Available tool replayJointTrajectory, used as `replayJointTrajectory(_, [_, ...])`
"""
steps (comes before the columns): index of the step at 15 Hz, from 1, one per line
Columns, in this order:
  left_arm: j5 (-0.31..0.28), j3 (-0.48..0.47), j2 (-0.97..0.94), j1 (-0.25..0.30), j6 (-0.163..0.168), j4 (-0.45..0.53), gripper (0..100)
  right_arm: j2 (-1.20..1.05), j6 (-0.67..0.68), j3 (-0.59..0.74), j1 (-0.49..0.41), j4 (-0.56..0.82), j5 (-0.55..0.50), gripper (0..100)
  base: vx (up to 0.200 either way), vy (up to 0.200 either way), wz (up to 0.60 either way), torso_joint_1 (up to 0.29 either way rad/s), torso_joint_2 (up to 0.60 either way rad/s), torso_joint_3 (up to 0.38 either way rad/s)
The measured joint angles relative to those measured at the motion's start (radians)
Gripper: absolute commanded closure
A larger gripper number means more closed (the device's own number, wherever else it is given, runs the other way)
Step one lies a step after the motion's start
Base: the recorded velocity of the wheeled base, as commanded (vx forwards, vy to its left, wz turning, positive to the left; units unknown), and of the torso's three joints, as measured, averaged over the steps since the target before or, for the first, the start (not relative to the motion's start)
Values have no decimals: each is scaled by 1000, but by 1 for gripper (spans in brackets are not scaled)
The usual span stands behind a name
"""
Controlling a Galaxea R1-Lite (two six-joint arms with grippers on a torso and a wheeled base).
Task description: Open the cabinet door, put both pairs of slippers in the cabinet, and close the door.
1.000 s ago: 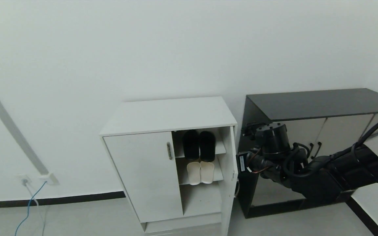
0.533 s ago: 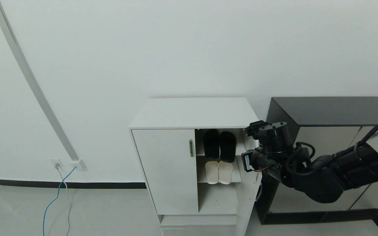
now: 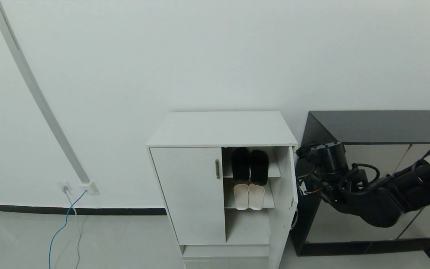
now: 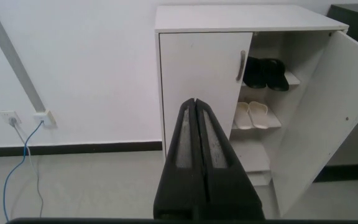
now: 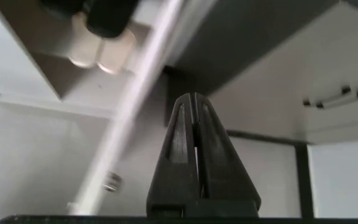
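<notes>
The white cabinet (image 3: pixel 218 129) stands against the wall with its left door (image 3: pixel 189 194) closed and its right door (image 3: pixel 287 194) swung open towards me. Black slippers (image 3: pixel 250 164) lie on the top shelf and white slippers (image 3: pixel 248 196) on the shelf below. My right arm (image 3: pixel 329 160) is just right of the open door, on its outer side. The right gripper (image 5: pixel 194 99) is shut and empty, beside the door's edge (image 5: pixel 135 99). Farther out, in front of the cabinet (image 4: pixel 247 18), the left gripper (image 4: pixel 195 104) is shut and empty too.
A black sideboard (image 3: pixel 379 125) stands right of the white cabinet, close behind my right arm. On the left, a wall socket (image 3: pixel 64 185) has a blue cable (image 3: pixel 60 231) trailing over the floor. A grey conduit (image 3: pixel 36 93) runs up the wall.
The head camera turned between the first two frames. Since then my right arm has pulled to the right, from the door's top corner to its outer side.
</notes>
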Motion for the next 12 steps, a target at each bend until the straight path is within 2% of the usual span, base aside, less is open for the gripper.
replayJointTrajectory(4, [0,0,0,0,0,0,100,56,31,8,-1,-40,23,100,0,0,0,0,0,0])
replayJointTrajectory(12, [0,0,0,0,0,0,100,114,200,-31,55,-123,193,100,0,0,0,0,0,0])
